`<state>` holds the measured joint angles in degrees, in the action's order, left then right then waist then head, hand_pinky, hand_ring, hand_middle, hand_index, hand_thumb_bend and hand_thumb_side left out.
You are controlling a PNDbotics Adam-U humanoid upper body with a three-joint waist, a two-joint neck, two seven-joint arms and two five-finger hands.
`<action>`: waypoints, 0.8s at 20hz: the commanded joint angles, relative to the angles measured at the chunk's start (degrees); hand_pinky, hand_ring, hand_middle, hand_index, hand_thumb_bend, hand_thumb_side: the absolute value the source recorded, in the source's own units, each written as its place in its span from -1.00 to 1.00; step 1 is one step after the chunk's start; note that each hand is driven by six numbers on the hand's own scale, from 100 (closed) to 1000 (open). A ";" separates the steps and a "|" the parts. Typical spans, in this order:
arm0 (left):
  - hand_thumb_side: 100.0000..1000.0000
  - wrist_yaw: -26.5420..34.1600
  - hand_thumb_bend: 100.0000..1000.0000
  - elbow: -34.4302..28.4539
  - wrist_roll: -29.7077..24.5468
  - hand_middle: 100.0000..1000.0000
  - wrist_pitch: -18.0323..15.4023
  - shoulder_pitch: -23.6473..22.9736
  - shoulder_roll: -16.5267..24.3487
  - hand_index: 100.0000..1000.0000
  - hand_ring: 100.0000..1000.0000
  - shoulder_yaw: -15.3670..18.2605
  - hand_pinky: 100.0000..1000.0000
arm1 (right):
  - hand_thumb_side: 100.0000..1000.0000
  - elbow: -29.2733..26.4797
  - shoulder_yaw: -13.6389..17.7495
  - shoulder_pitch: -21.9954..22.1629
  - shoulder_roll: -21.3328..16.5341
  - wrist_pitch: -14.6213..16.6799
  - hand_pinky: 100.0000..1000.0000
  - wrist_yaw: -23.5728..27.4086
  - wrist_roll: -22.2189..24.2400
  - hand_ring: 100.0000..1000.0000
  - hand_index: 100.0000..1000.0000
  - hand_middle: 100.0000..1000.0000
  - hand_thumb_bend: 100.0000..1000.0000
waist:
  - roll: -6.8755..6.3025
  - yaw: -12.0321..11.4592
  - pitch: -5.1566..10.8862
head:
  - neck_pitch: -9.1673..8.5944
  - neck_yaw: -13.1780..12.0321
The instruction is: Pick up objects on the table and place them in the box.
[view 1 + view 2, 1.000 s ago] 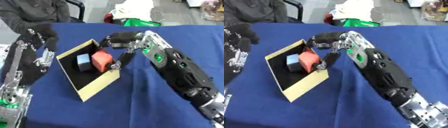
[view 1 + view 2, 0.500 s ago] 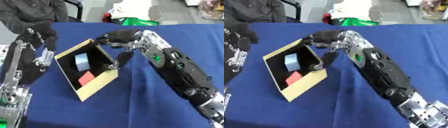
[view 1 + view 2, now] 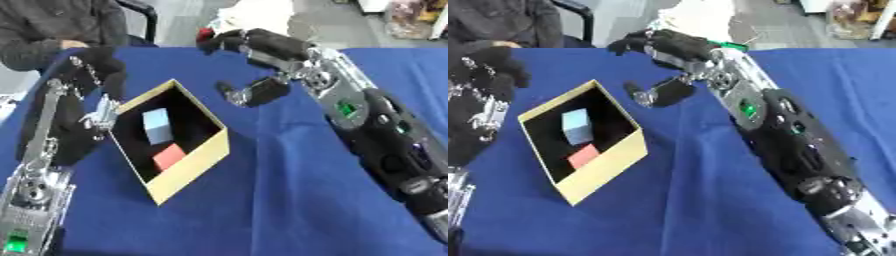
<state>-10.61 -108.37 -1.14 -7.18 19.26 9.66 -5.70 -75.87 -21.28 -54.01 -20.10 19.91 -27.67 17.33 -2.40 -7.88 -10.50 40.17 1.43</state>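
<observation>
- The left hand (image 3: 94, 70) hangs by the box's far left corner; I cannot tell how its fingers are set.
- The box (image 3: 194, 161) holds a pale blue block (image 3: 157, 126) and a red block (image 3: 169, 157).
- The right hand (image 3: 254, 65) hovers beyond the box, fingers spread, empty.

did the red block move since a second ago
Yes. The red block left the right hand at the box's right side and now lies on the box floor, nearer than the blue block.
</observation>
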 commanded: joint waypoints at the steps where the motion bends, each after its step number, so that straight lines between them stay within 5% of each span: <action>1: -0.03 -0.62 -0.68 -0.32 0.87 0.13 0.05 0.02 1.19 0.56 0.21 1.07 0.22 | -0.29 -7.04 1.36 1.00 -4.03 -5.56 0.56 8.88 -2.69 0.70 0.85 0.52 -1.00 | -0.11 0.82 1.13 | 0.60 -1.33; 6: -0.02 -1.14 -0.68 0.16 1.96 0.13 0.24 -0.93 1.43 0.56 0.21 1.95 0.22 | -0.23 -17.70 3.80 8.16 -7.52 -12.36 0.52 20.84 -7.82 0.68 0.77 0.45 -1.00 | -0.50 3.84 0.66 | 1.63 -4.01; 7: -0.19 -1.22 -0.70 0.30 2.16 0.13 0.29 -1.15 1.48 0.56 0.21 2.09 0.22 | -0.20 -19.78 4.31 9.69 -7.95 -13.39 0.51 22.91 -8.72 0.67 0.76 0.44 -1.00 | -0.58 4.37 0.54 | 1.80 -4.38; 8: 0.00 -1.27 -0.68 0.48 2.34 0.13 0.39 -1.39 1.51 0.56 0.21 2.23 0.21 | -0.18 -21.73 4.88 11.37 -8.14 -14.26 0.51 24.95 -9.65 0.67 0.75 0.44 -1.00 | -0.66 4.92 0.37 | 2.00 -4.71; 16: 0.03 -1.43 -0.69 1.58 3.30 0.13 0.48 -2.72 1.37 0.55 0.21 2.75 0.21 | -0.03 -32.25 8.28 23.94 -6.15 -16.37 0.51 31.53 -12.48 0.69 0.73 0.43 -1.00 | -1.10 8.23 -1.07 | 2.80 -6.89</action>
<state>-11.72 -106.29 1.80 -6.64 16.21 10.12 -3.58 -106.01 -13.93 -29.44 -26.14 3.73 3.04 5.19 -3.60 0.54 -12.37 42.34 -5.00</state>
